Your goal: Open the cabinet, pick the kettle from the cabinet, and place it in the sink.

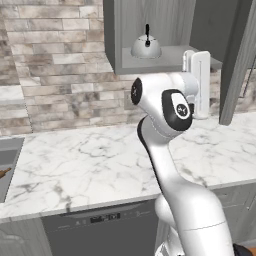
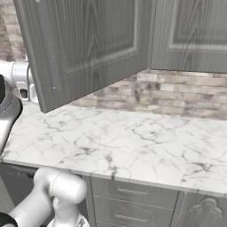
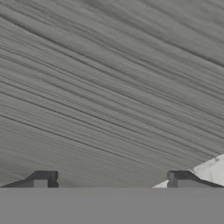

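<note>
Cabinet (image 1: 150, 62): grey wood-grain wall unit above the counter, standing open; interior and grey inner shelf exposed in the left base view. Open door (image 2: 88, 44) swung out over the counter, recessed panel facing the right base camera, lower corner hanging above the marble.

Kettle (image 1: 146, 47): small silver-grey dome with thin black arched handle and black lid knob, upright on the cabinet shelf, toward the left of the opening, untouched.

Sink (image 1: 7, 160): grey recessed basin at the far left edge of the left base view, well apart from the cabinet; a small brown item inside, too little visible to identify.

Counter (image 1: 90, 160): white marble with grey veining, bare across the middle.

Hand (image 3: 111, 181): two dark fingertips (image 3: 43, 178) spread wide, nothing between them; close against grey wood-grain surface, a sliver of marble at the lower right of the hand view. Raised white forearm beside the cabinet's open front, just right of the kettle in the left base view.

Backsplash (image 1: 55, 75): grey-brown stone brick behind the counter.

Dishwasher front (image 1: 100, 227): dark panel below the counter edge.

Base drawers (image 2: 133, 195): grey, under the counter on the right.
</note>
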Tool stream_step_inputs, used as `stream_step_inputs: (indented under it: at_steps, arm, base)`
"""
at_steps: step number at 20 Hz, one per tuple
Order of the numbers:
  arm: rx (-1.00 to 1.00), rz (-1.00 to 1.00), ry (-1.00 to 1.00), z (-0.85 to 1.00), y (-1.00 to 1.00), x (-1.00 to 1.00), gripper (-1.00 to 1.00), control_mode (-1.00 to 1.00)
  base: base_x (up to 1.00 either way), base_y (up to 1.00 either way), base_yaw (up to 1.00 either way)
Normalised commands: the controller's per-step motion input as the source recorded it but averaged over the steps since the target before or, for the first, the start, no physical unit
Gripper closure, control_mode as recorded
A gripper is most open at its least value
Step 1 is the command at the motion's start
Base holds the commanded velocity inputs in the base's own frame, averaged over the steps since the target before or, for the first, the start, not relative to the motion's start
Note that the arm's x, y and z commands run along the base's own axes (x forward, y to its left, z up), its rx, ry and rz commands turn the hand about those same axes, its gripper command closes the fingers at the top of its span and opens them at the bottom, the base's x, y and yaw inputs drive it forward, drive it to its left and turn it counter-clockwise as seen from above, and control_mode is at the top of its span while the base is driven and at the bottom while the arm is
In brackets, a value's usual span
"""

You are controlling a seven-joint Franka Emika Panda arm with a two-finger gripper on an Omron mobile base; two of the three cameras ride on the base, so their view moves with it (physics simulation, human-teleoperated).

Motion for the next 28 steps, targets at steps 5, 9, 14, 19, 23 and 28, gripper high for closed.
stream_step_inputs:
  at_steps: [5,9,14,19,23,28]
  arm:
    - [0.0,-0.13,-0.06,0.0,-0.33,-0.28,-1.0,-1.0]
    - [0.0,-0.16,-0.05,0.0,-0.35,-0.31,-1.0,-1.0]
    - [0.0,-0.18,-0.04,0.0,-0.4,-0.32,-1.0,-1.0]
    - [0.0,-0.14,-0.04,0.01,-0.52,-0.24,-1.0,-1.0]
    - [0.0,-0.07,-0.03,0.01,-0.59,-0.18,-1.0,-1.0]
    - [0.0,-0.01,0.0,0.0,-0.61,-0.15,-1.0,-1.0]
  base:
    - [0.0,0.0,0.0]
    - [0.0,0.0,0.0]
    - [0.0,0.0,0.0]
    - [0.0,0.0,0.0]
    - [0.0,0.0,0.0]
    - [0.0,0.0,0.0]
